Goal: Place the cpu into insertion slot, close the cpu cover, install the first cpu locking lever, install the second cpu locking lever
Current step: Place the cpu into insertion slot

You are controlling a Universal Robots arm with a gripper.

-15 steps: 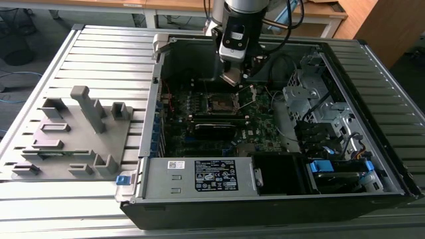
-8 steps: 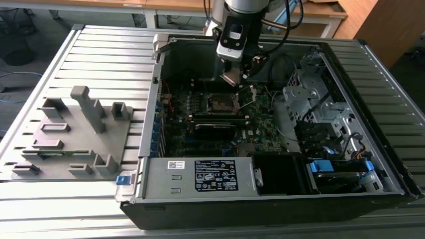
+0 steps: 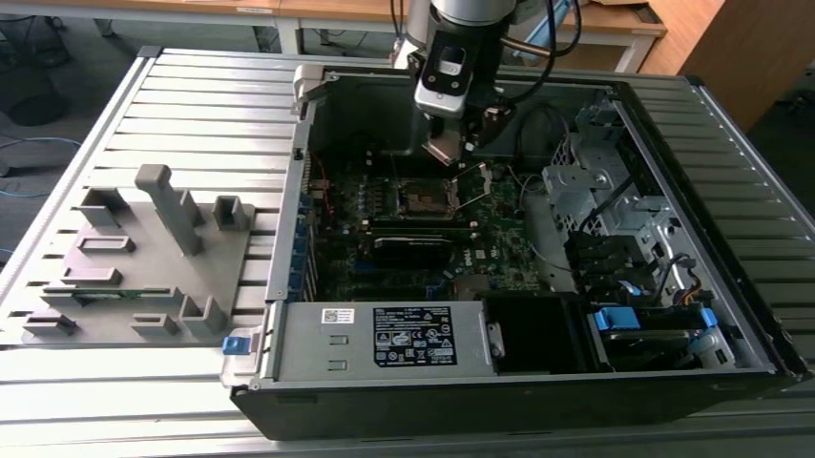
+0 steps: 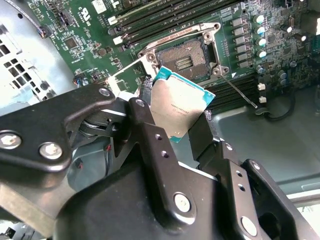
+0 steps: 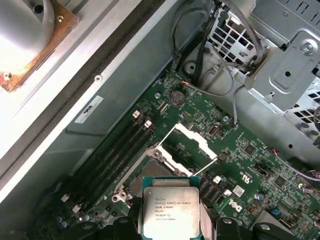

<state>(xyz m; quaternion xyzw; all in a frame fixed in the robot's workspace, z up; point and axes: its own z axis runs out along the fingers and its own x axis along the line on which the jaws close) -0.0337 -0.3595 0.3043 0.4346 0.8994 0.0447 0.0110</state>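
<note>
My gripper hangs over the open computer case, shut on the cpu, a flat square chip with a grey metal top. In both wrist views the black fingers clamp two opposite edges of the cpu, which is tilted and held in the air above the board. The insertion slot lies open and bare just beyond the chip. The cpu cover stands swung up beside the slot. A thin wire locking lever sticks out, unlatched.
Long black memory slots run beside the socket. Loose cables and a metal drive cage stand on the exterior view's right. A power supply fills the case front. A grey fixture plate lies outside the case.
</note>
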